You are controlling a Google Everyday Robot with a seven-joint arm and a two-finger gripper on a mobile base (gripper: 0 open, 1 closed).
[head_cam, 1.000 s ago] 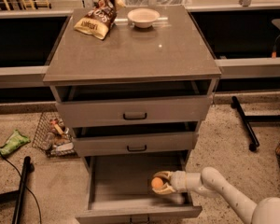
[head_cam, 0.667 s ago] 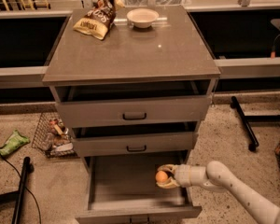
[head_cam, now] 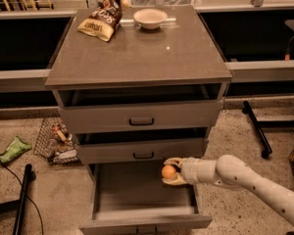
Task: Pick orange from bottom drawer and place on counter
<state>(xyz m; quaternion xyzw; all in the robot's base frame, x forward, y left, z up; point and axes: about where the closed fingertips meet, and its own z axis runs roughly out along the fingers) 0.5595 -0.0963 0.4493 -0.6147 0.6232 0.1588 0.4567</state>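
Speckled floor (head_cam: 284, 151), grey 3-drawer cabinet (head_cam: 186, 114), its deep bottom drawer (head_cam: 137, 192) standing open.
My pale gripper (head_cam: 172, 171) clasps the small orange ball (head_cam: 169, 172) above that drawer's right side, below the front-right corner of the grey-brown counter (head_cam: 137, 53).

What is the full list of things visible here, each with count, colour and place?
counter: one, grey-brown, top of cabinet
chip bag: one, brown-yellow, counter back left
bowl: one, pale, counter back
upper drawers: two, grey, under the counter
bottom drawer: one, grey, pulled out
wire basket: one, dark, floor left of cabinet
green packet: one, floor far left
orange: one, orange, above bottom drawer
gripper: one, cream, jaws shut on orange
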